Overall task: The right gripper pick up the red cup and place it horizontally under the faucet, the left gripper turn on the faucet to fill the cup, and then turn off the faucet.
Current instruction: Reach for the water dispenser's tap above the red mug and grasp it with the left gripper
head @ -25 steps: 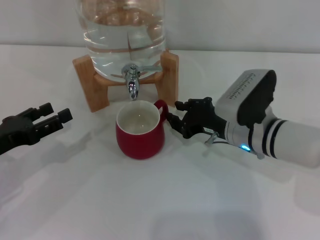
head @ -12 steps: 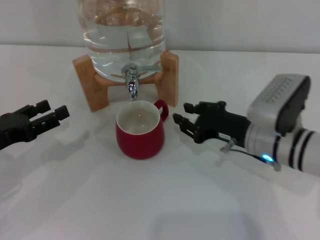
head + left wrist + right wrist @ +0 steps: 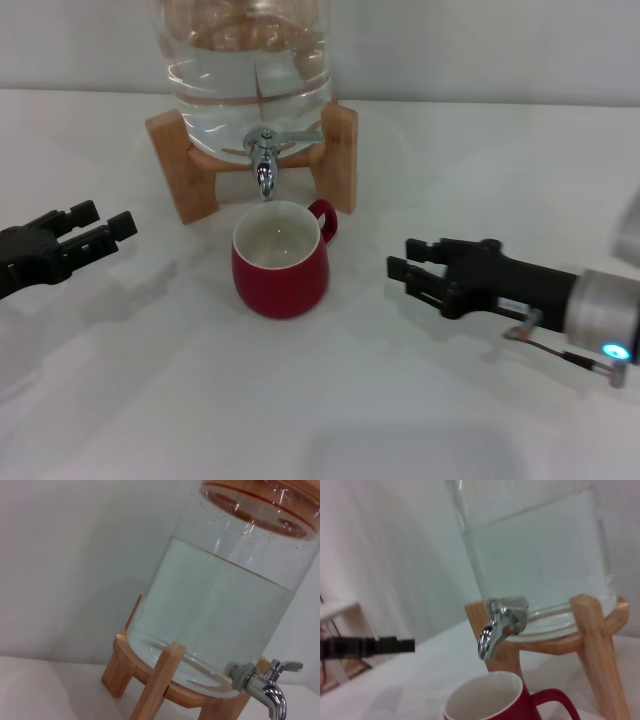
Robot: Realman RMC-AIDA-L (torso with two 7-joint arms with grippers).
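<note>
The right gripper lies low over the white table, its two black fingers parted and holding nothing, tips pointing toward the red cup. The cup is near those tips but apart from them, a strip of bare table between, and its loop handle faces back toward the stand on the side nearer this gripper. It stands upright, mouth up, white inside showing, with no water seen in it.

Just beyond the cup from the gripper, and above its far rim, hangs the faucet, spout down, its thin lever turned sideways toward the stand's leg on the right-arm side. No water is seen falling from the spout. The faucet sits at the base of a glass jar partly filled with water, held in a wooden stand.

The left gripper is on the far side of the cup from the right one, well apart from cup and faucet, fingers wide open and empty, hovering over the table. In the right wrist view it shows as a dark bar beyond the spout, with the cup's rim below
</note>
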